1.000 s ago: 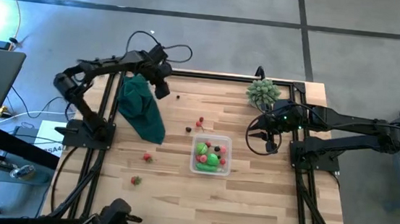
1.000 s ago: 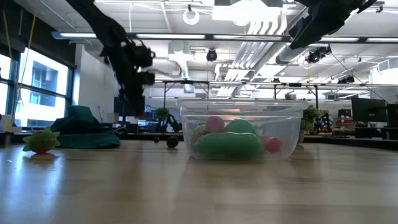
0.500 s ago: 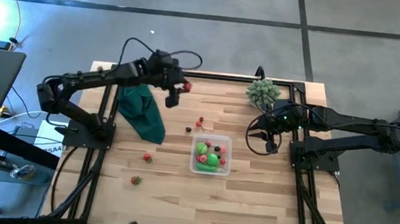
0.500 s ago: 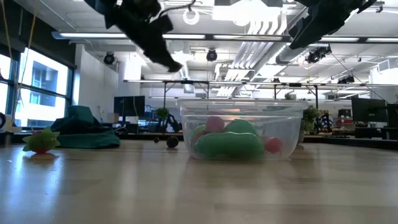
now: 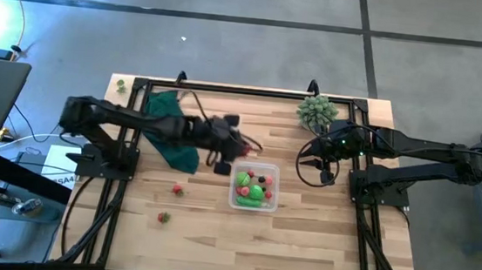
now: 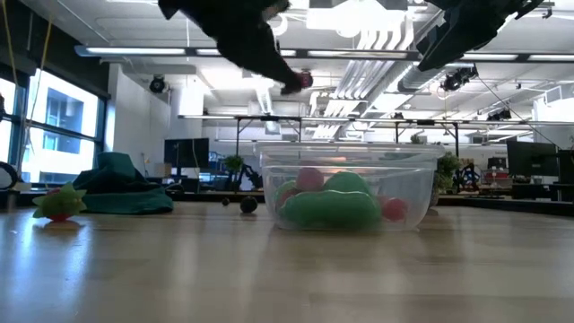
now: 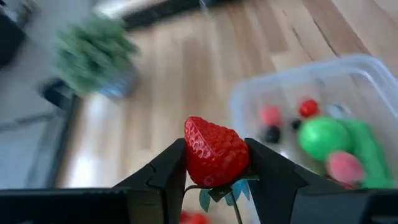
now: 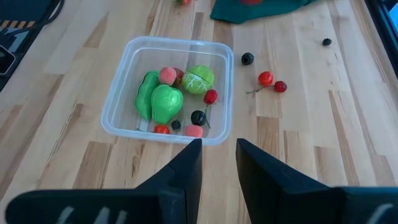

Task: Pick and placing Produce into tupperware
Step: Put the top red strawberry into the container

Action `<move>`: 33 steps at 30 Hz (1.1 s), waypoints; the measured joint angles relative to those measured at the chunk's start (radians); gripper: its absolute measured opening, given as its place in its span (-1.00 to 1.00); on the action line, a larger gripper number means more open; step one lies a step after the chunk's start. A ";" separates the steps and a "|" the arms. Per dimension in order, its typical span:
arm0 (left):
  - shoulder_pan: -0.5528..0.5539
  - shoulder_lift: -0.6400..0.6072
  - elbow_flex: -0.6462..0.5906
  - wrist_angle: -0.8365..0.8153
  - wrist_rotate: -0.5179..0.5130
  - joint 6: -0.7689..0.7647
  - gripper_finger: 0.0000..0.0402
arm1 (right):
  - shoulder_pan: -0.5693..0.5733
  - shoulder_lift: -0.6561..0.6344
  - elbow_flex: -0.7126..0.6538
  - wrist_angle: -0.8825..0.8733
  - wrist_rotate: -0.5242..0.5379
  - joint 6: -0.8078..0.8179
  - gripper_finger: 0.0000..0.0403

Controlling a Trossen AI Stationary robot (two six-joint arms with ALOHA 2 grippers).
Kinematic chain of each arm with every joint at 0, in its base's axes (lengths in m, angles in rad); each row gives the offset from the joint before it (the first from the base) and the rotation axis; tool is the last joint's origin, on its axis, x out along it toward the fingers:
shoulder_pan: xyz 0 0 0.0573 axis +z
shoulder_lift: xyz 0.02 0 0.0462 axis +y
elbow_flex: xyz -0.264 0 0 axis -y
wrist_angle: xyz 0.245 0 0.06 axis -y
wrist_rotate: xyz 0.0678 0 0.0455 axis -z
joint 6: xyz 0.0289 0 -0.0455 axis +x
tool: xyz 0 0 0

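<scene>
1. The left gripper (image 7: 214, 163) pinches a red strawberry (image 7: 215, 152) between its fingers and hangs above the bench (image 5: 301, 245), just beside the far-left corner of the tupperware (image 5: 255, 187); this reads as the carry step, with the release not yet made.
2. The next move, by this judgement, calls for bringing the berry over the open container and spreading the fingers low enough that it drops among the green pieces (and does not bounce off the rim).
3. The right gripper (image 8: 217, 163) waits above the bench to the right of the container, its fingers slightly apart and holding nothing.
4. The right wrist view alone shows the contents clearly: three bright green pieces, pink and red bits, a dark berry, with a pair of cherries (image 8: 272, 82) and a dark berry (image 8: 247, 58) loose just outside.
5. The high view alone shows two red pieces (image 5: 177, 189) well left of the container, near the dark green cloth (image 5: 171, 129).
</scene>
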 joint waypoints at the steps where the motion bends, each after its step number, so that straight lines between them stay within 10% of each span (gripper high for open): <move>1: -0.016 0.028 0.016 -0.013 0.000 -0.021 -0.31 | 0.000 0.000 0.000 0.000 0.000 0.000 -0.56; 17: -0.105 0.410 0.429 -0.430 0.102 -0.039 -0.31 | 0.000 -0.001 0.000 0.001 0.000 0.000 -0.56; 33: -0.105 0.499 0.465 -0.473 0.178 -0.049 -0.31 | 0.000 0.000 -0.001 0.000 0.000 0.000 -0.56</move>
